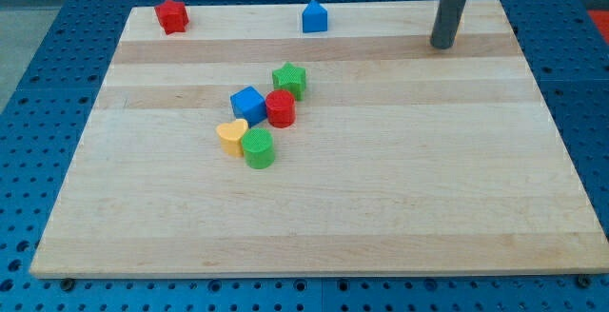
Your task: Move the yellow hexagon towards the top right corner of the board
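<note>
Camera view: tip (443,45) near top right, well apart from yellow block (230,136), heart-like, touching green cylinder (258,147). No gripper fitted. Likely light, rigid, slides easily; push lower-left face.

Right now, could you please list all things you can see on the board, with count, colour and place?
Board: one, light wood, on a blue perforated table.
Red star-like block: one, top left.
Blue house-shaped block: one, top edge, near centre.
Green star: one, top of the central cluster.
Red cylinder: one, just below the green star.
Blue cube: one, left of the red cylinder.
Yellow block: one, heart-like rather than a clear hexagon, cluster's bottom left.
Green cylinder: one, right of the yellow block.
My tip: one dark rod, top right, far from all blocks.
</note>
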{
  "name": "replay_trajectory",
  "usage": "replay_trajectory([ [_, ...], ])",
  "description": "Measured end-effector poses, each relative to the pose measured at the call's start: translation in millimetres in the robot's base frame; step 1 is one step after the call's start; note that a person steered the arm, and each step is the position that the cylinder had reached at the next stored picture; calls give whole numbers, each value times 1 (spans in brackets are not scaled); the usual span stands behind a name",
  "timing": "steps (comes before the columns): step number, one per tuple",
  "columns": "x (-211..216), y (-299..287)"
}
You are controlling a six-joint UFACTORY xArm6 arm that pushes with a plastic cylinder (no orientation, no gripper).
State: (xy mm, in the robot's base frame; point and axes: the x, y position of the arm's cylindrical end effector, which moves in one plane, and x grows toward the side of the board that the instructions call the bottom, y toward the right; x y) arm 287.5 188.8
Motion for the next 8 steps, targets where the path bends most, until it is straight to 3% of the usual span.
replay_trajectory([
  [2,-23,9],
  [8,-9,9],
])
